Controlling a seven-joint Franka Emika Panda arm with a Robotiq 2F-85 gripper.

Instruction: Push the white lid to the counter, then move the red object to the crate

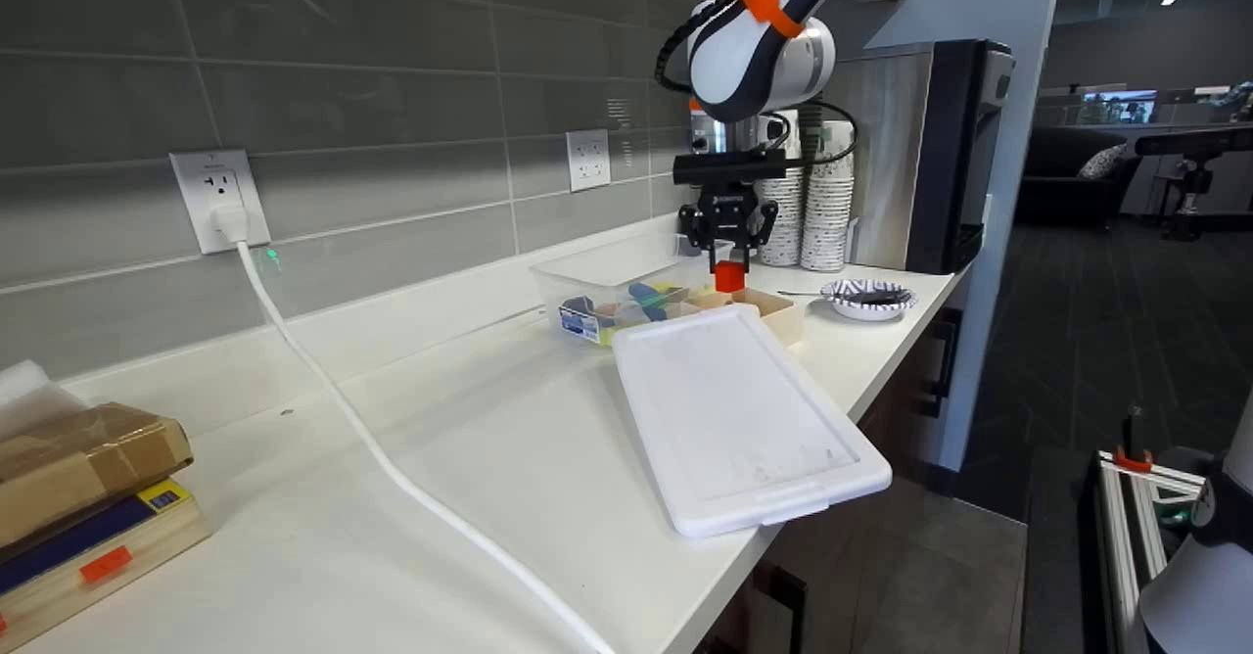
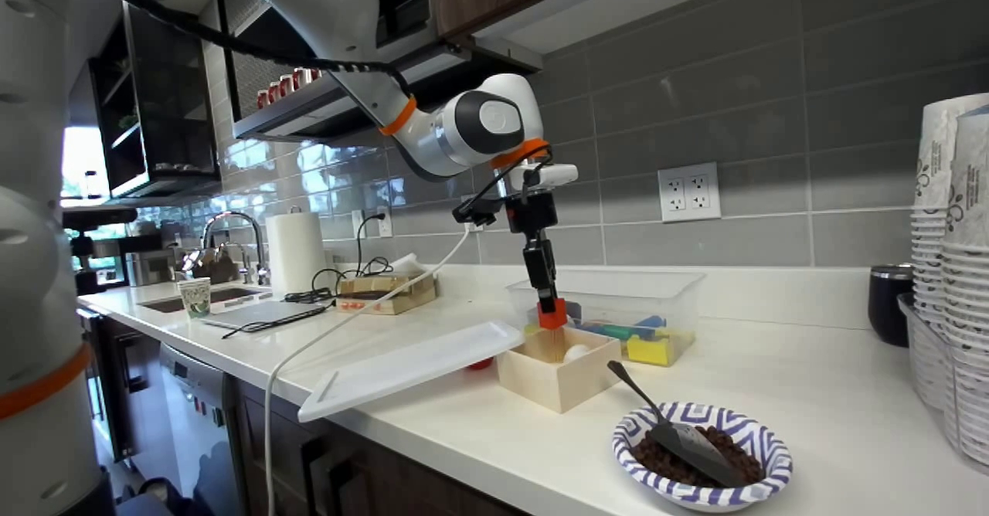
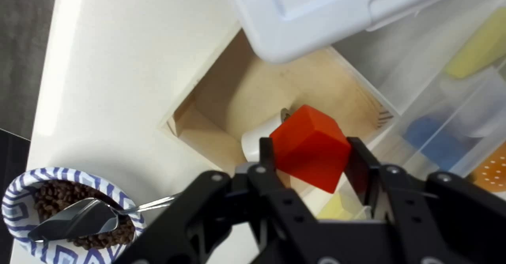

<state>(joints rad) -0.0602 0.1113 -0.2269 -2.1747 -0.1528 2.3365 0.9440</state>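
Closest, the gripper [image 3: 310, 147] pinches a red block [image 2: 553, 314] above the wooden box [image 2: 531, 375]; I'd worry a sideways swing could knock down the lid [image 1: 739, 414], its near corner jutting past the counter [image 1: 489, 419].

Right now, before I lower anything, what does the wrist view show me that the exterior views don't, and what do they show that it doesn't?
Only the wrist view: the metal end of the white item in the wooden box, and the white dots on an orange item.

Only the exterior views: wall outlets and stacked cups, in both; and, in an exterior view, a red item partly hidden by the white lid.

All views: the red block held in the gripper, the wooden box, the white lid and the patterned bowl.
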